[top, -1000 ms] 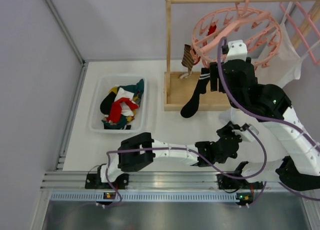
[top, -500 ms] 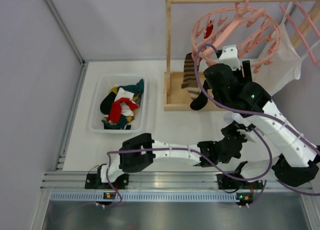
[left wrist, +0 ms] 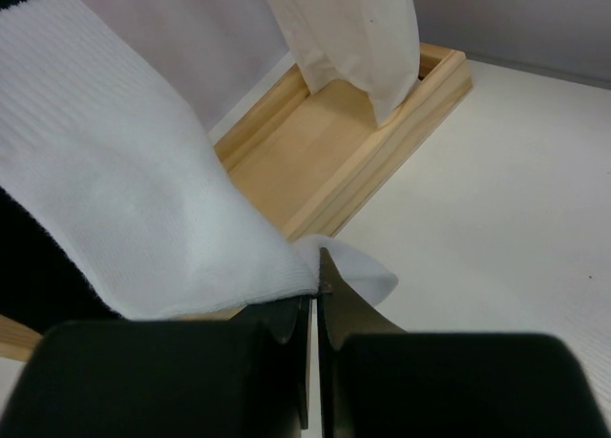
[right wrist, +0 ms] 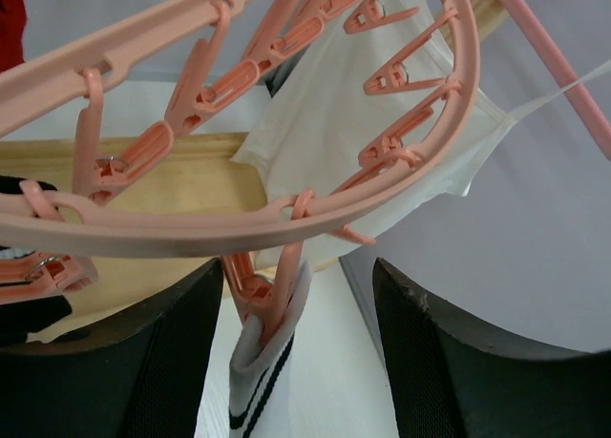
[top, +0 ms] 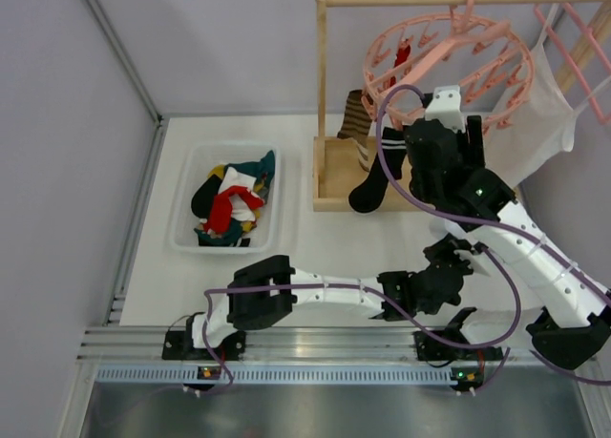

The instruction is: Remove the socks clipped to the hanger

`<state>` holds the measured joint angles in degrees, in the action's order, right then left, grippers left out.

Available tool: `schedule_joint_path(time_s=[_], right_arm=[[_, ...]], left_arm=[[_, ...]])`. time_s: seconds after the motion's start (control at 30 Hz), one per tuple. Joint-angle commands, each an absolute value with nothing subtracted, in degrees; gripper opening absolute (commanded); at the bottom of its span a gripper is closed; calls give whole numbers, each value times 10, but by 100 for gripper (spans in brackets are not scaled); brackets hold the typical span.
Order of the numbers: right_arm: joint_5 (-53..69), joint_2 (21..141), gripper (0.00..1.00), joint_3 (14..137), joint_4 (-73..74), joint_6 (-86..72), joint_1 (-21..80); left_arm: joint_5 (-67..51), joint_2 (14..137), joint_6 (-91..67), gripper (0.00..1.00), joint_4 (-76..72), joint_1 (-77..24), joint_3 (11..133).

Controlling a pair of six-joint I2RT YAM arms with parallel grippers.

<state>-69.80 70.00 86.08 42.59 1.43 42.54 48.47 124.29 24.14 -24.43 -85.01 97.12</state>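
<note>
The round pink hanger hangs from the wooden rail by its hook. My right gripper is just under the ring. In the right wrist view it is open, its fingers either side of a pink clip that grips the cuff of a white sock with black stripes. My left gripper is shut on the toe end of a white sock with black bands. A black sock with white stripes, a brown striped sock and a red sock hang from other clips.
The wooden stand's tray base lies under the hanger and shows in the left wrist view. A large white cloth hangs at the right from a straight-barred pink rack. A white bin holding several socks stands at the left.
My right arm has shifted and turned under the ring, ending back near its right side. The hanger rocked and the black and brown socks swung. My left arm has stayed put.
</note>
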Motion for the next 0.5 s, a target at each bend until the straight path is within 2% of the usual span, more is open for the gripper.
schedule_joint_path(time_s=[0.0,0.1,0.47], right_arm=[[-710,686,61,848,306,70,414],[-710,683,60,830,249,107,400],[-695,706,58,824,211,120,374]], left_arm=[[478,1236,235,0,-271,-854,986],[475,1234,229,0,-271,-855,985],[470,1235,229,0,-271,-856,994]])
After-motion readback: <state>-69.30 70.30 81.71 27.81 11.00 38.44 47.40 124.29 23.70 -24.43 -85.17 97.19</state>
